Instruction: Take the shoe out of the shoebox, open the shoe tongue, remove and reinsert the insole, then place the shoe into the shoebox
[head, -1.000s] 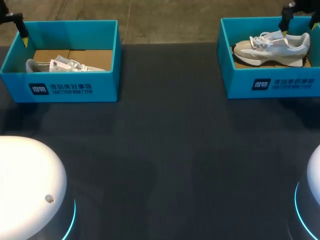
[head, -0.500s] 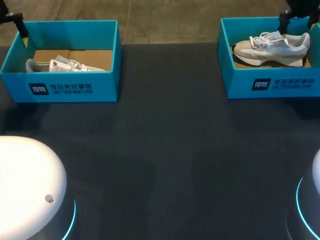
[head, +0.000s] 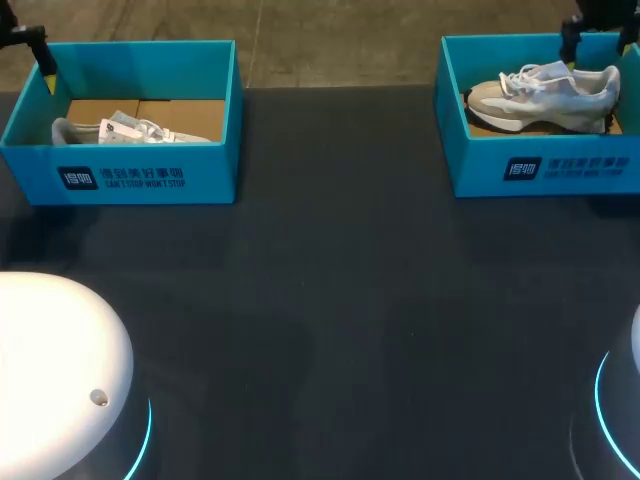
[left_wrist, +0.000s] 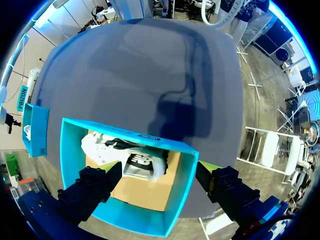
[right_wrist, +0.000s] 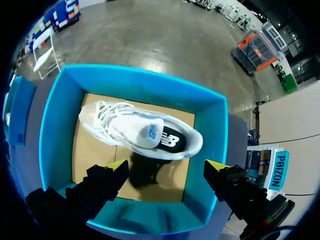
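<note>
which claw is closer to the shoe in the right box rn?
Right. The right claw hangs open directly above that shoe, over the right box. The left claw is across the table, above the left box.

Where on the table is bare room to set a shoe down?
The dark table is bare between the left turquoise cardboard shoebox and the right turquoise shoebox, and across the stretch in front of both. Inside each box a white sneaker crowds the floor.
</note>
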